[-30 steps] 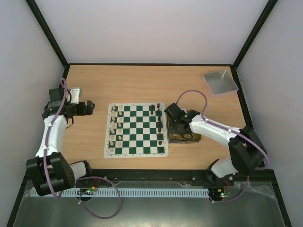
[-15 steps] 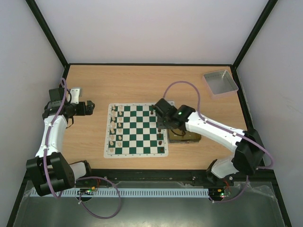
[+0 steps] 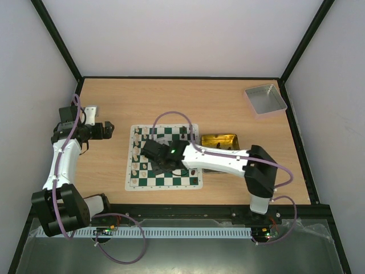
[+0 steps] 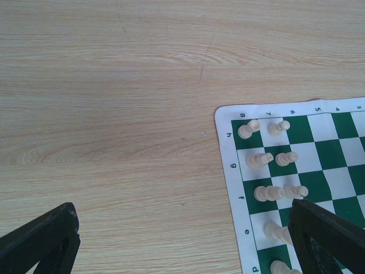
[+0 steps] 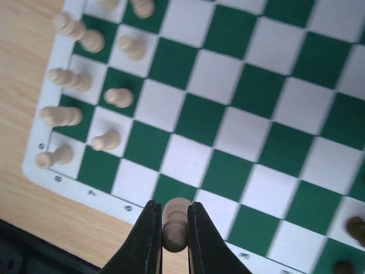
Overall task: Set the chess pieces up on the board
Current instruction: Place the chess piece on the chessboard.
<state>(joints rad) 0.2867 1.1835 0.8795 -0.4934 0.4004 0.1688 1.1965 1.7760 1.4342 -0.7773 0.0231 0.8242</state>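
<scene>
Right gripper [image 5: 172, 212] pinches a cream-white pawn [image 5: 175, 225] above the board [image 5: 256, 85]. Cream-white pieces [image 5: 118, 97] ahead-left fill most of the two left-hand columns, though gaps remain. Left gripper [image 4: 182, 212], spread and empty, hovers left of the board.

Right hand [image 3: 150, 154] over board [image 3: 163, 183], left hand [image 3: 108, 130] well apart

Two trays on a wooden table [image 3: 171, 103].
Right of centre, a shiny gold tray [image 3: 219, 140]; well apart, in the far right corner, a grey tray [image 3: 266, 99].
</scene>
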